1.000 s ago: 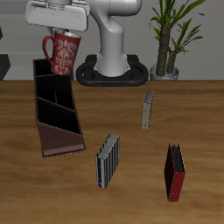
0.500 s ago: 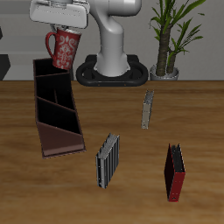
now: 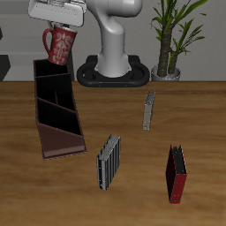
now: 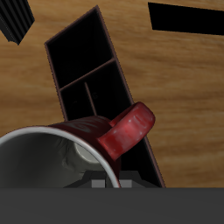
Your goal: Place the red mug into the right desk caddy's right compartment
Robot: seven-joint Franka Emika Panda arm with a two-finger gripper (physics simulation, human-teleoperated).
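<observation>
The red mug [image 3: 61,46] with a pale speckled pattern hangs from my gripper [image 3: 60,28], which is shut on its rim, high above the back end of the right desk caddy [image 3: 55,110]. The mug is tilted. The caddy is a long dark maroon tray lying on the table, split into several cells. In the wrist view the mug's grey inside [image 4: 52,162] and red handle [image 4: 128,129] fill the near field, with the caddy [image 4: 87,79] below it. The small squarish end cell [image 3: 44,69] lies under the mug.
A grey ribbed slab [image 3: 108,161] stands near the table's front edge. A small red-and-black holder [image 3: 177,173] stands beside it. A thin grey upright piece [image 3: 148,110] stands mid-table. The robot base [image 3: 115,66] and a potted plant [image 3: 172,40] are at the back.
The gripper has lifted the mug a little higher and tilted it slightly. The caddy and the other things have not moved.
</observation>
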